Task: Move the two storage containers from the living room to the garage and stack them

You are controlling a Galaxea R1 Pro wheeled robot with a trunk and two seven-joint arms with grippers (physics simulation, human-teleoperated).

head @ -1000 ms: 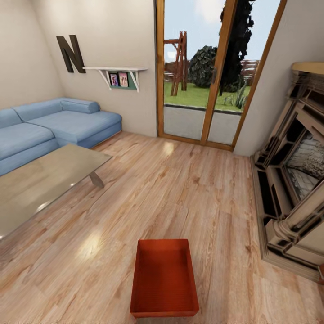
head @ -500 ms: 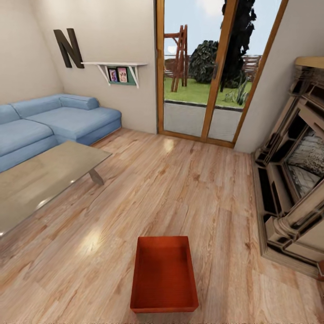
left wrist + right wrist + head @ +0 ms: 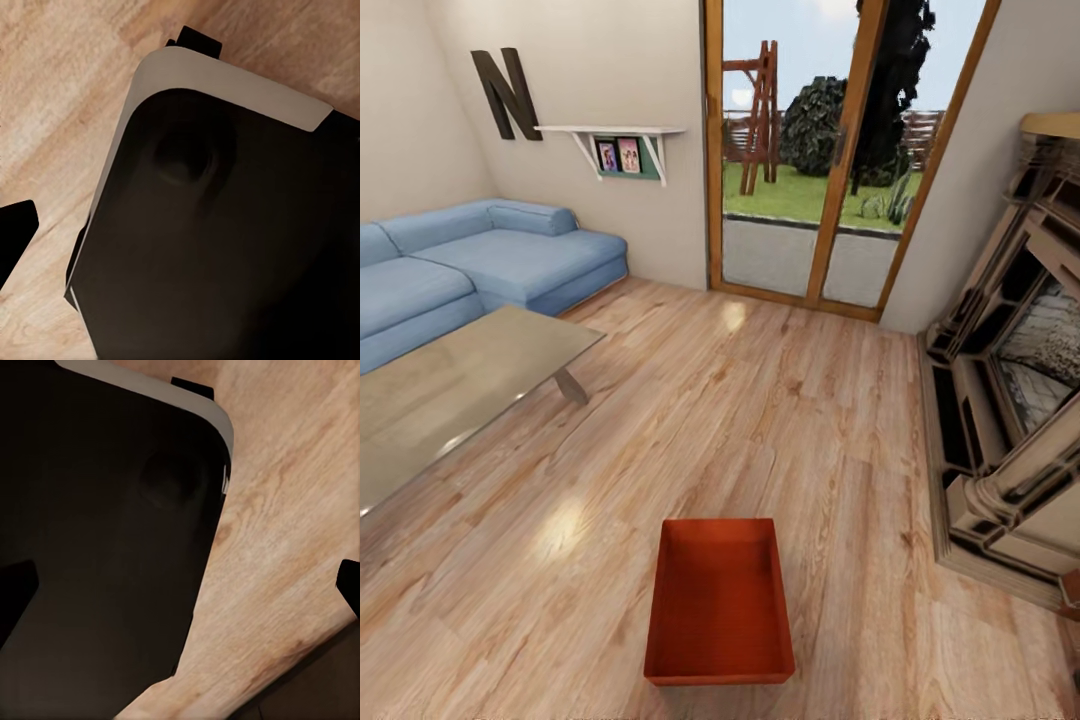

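One orange-red storage container (image 3: 719,600) sits open side up on the living room's light wood plank floor (image 3: 790,400), straight ahead of the robot and low in the head view, its long axis pointing away toward the wood-framed glass doors (image 3: 815,150). That centred, lengthwise lie suits a two-armed pickup, I judge, one claw to each long wall. The glass table (image 3: 450,395) and blue corner sofa (image 3: 480,260) lie to the left, the fireplace (image 3: 1015,390) to the right, all well apart from the bin. Both wrist views look down past the robot's own dark, white-edged body onto planks; dark tips at their edges may be fingers, but I cannot tell how wide either claw stands. Against the earlier head pictures the whole scene has shifted, so the camera has moved: the container now shows slightly higher and a touch leftward.
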